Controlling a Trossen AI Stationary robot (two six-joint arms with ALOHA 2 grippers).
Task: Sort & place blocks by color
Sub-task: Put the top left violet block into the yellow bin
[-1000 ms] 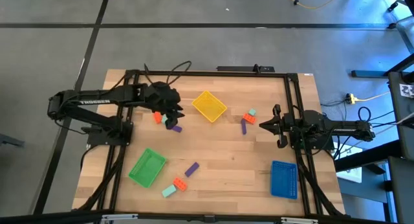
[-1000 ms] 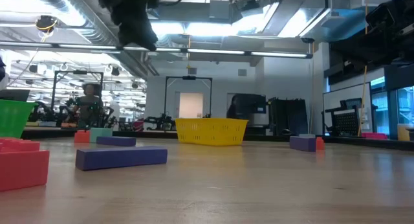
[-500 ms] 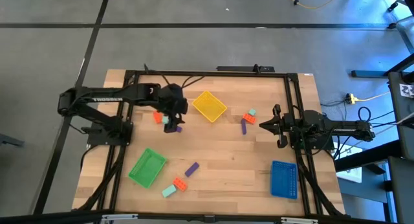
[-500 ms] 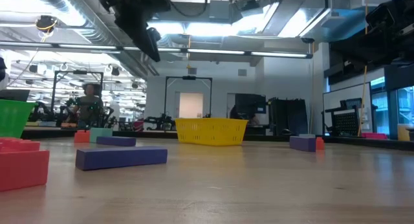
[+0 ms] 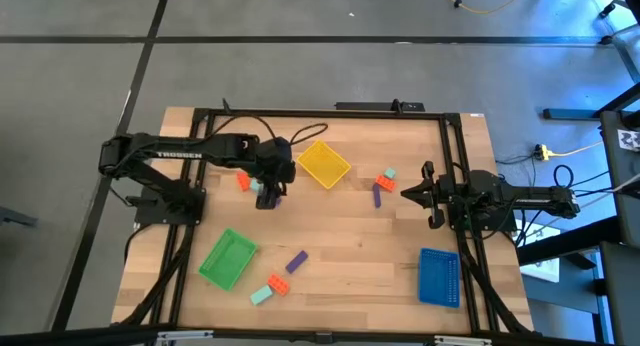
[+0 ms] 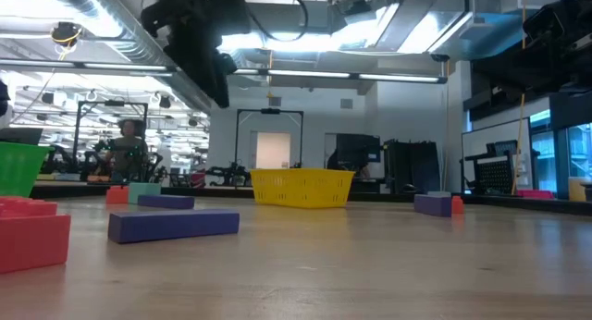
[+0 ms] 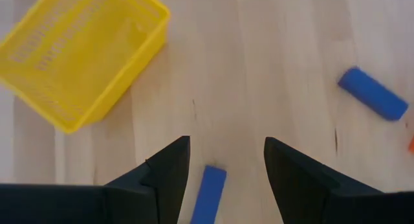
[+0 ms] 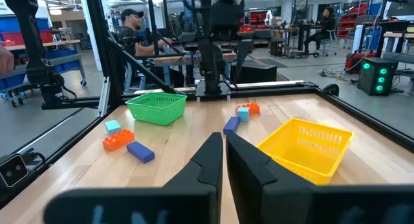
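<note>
My left gripper hangs open, high above the table, over the blocks left of the yellow tray. A purple block lies flat on the wood between its fingers and far below them. An orange block lies beside it. A second group, orange, teal and purple, lies in front of my right gripper. That gripper is shut and waits at the table's right side. A third group, purple, orange and teal, lies near the near edge.
The yellow tray stands at the far middle, just right of my left gripper. The green tray is near left and the blue tray near right. Bare wood lies in the table's middle. People show in the room beyond the table.
My left gripper has turned and come down a little, staying high above the blocks. No block has moved.
</note>
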